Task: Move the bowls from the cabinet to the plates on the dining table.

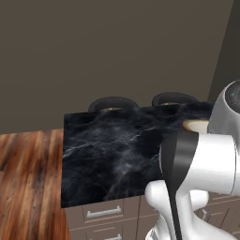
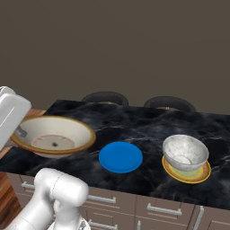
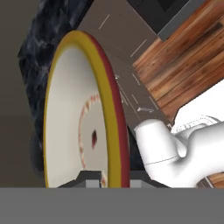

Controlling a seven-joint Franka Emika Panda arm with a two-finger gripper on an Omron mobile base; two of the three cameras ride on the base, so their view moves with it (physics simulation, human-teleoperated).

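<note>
The gripper (image 3: 107,176) is clamped on the rim of the cream bowl (image 2: 54,136), carried above the left end of the dining table (image 2: 143,123); the arm hides part of its rim. To its right lies the bare blue plate (image 2: 120,157); farther right the marbled bowl (image 2: 185,153) sits on the yellow-orange plate (image 2: 186,173), covering most of it

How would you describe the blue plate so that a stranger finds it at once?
Look at the black marble table. Near its front edge lies the blue plate, between the cream bowl on one side and the yellow plate on the other. It alone is plain blue and bare; the yellow plate carries a grey bowl.
</note>
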